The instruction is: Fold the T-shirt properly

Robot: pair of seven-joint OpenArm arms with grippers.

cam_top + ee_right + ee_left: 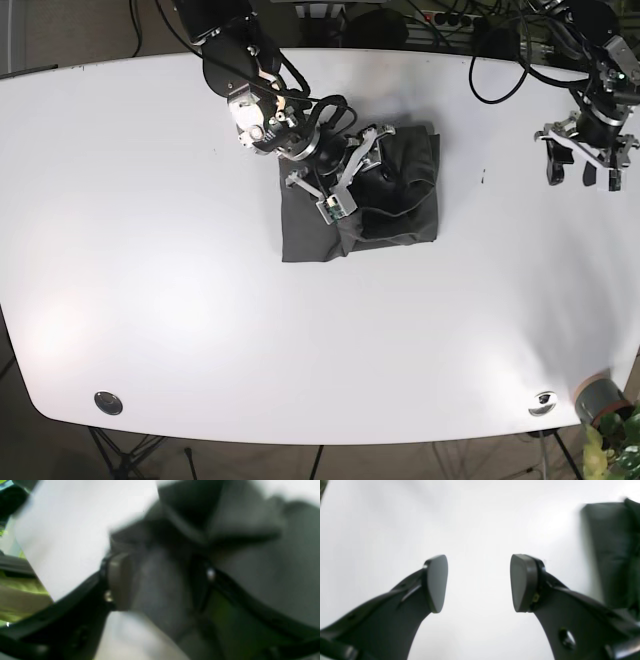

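Under right tool (352, 190), T-shirt (400, 210), not yet gripped

dark grey t-shirt (400, 215) — plain — white table (150, 250)

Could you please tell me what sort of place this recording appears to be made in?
Probably a robotics lab: a large white rounded table on stand legs, loose black cables trailing behind it, and two black robot arms working over a dark grey T-shirt.
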